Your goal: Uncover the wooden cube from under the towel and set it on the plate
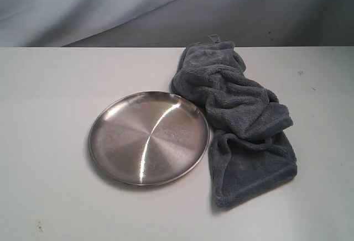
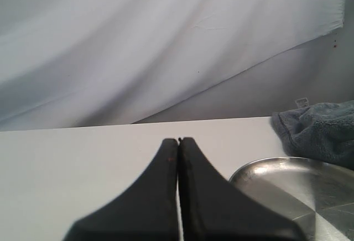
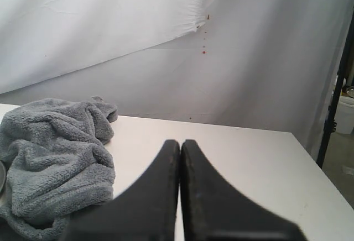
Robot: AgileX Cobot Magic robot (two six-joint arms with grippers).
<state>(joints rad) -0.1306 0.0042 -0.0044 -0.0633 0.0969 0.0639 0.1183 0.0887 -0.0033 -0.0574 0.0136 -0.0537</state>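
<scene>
Towel lies heaped beside steel plate

Exterior view: the blue-grey towel [image 1: 238, 122] runs lengthwise from the white table's [image 1: 50, 114] far edge toward its near right, with its loop tag [image 1: 214, 38] at the far end. Its side touches the plate's [image 1: 149, 137] right rim, and a pale draped backdrop [image 1: 110, 3] hangs behind. Left wrist view: the left gripper [image 2: 178, 140], jaws pressed together on nothing, sits over the table near the plate and towel. Right wrist view: the right gripper [image 3: 180, 141] is likewise closed and empty, with the towel beside it.

plate [image 1: 149, 139]: open from left, front | towel [image 1: 238, 97]: bunched against right rim
</scene>
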